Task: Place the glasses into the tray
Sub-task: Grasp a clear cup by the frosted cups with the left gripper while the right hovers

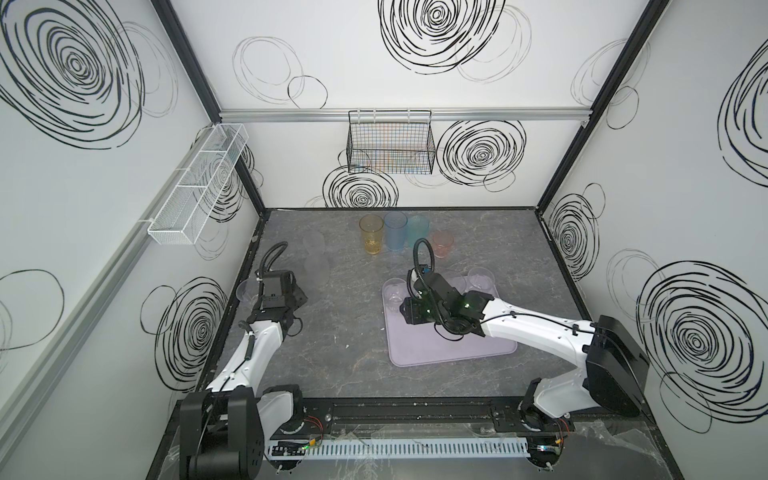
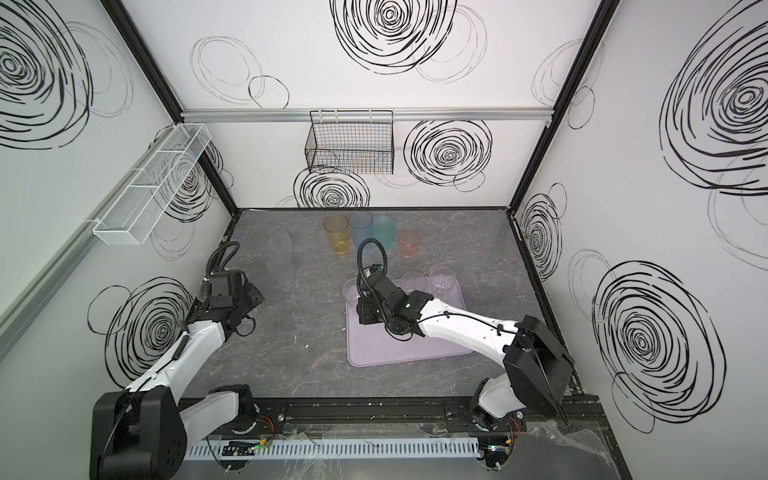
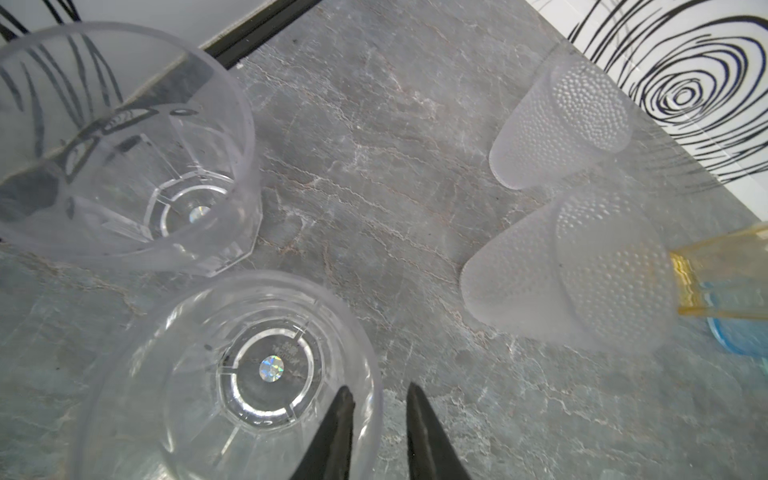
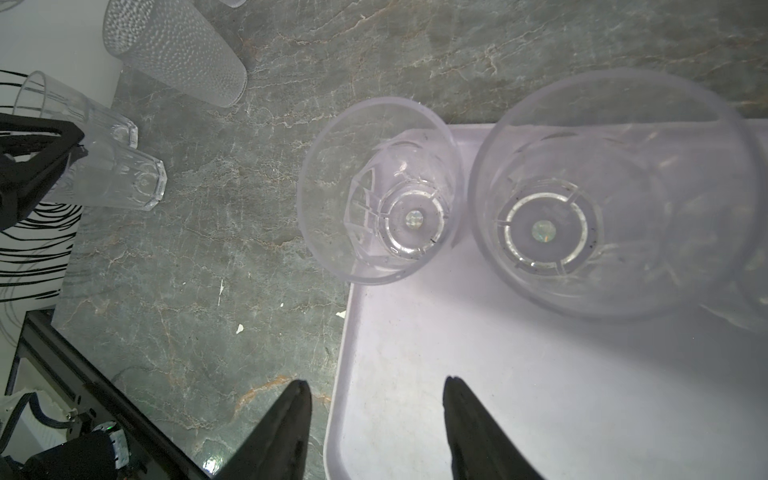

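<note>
Picking one clear glass (image 3: 232,374) by its rim
Your left gripper (image 3: 380,415) straddles its wall, far from the tray (image 1: 436,353); pinching or not, I cannot tell. Next you lift straight and carry it there. The right gripper (image 4: 376,407) hangs spread, empty.

- White walls (image 1: 291,174) stand around me in both top views, scribbled over with black spirals.
- A black frame post (image 1: 187,54) runs down the upper left of the frame, and its twin runs down the upper right.
- An aluminium rail (image 1: 291,114) crosses the back wall above centre.
- A black wire basket (image 1: 390,149) hangs from that rail, upper centre.
- A white mesh basket (image 1: 199,187) with three compartments hangs on the side wall at left.
- I work over a grey marbled tabletop (image 1: 332,332) with pale veins, filling the lower centre.
- A white slotted cable duct (image 1: 395,449) lies along the bottom edge.
- The light is soft and even.
</note>
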`<state>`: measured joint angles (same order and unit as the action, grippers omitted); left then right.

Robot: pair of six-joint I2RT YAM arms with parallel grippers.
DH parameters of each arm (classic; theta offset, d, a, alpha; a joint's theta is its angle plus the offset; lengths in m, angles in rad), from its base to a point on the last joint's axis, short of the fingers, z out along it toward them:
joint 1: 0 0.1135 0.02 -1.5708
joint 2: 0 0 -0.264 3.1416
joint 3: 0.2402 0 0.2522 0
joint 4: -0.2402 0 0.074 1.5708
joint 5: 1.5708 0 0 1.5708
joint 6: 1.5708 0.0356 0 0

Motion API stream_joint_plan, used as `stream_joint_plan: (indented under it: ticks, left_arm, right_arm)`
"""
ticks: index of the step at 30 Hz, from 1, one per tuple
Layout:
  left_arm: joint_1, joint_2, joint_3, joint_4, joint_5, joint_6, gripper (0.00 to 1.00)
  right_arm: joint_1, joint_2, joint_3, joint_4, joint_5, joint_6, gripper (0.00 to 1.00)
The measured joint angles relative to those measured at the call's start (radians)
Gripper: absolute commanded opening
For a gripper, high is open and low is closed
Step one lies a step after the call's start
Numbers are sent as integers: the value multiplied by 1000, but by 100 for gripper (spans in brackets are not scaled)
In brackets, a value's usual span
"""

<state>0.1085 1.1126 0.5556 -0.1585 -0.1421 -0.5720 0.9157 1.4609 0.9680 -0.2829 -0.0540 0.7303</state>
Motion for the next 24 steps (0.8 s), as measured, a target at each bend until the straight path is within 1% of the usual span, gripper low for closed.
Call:
stream_joint_plan:
  ticks: [6, 12, 15, 18, 22, 24]
  left_arm:
    - [-43, -17, -8, -13, 3, -3, 27]
    - [-171, -37, -8, -29, 2, -26, 27]
    - [-217, -54, -8, -30, 0, -36, 27]
    - [-229, -63, -8, -36, -2, -43, 28]
    - [-233, -61, -8, -53, -19, -39, 31]
    - [-221, -56, -6, -63, -17, -27, 39]
  right_arm:
    - [0, 0, 0, 3, 5, 0, 56]
    - [0, 5, 0, 4, 5, 0, 56]
    - [0, 12, 0, 4, 5, 0, 56]
    - [0, 21, 1, 4, 4, 0, 56]
    - [0, 23, 1, 4, 3, 0, 56]
    - [0, 23, 1, 4, 3, 0, 56]
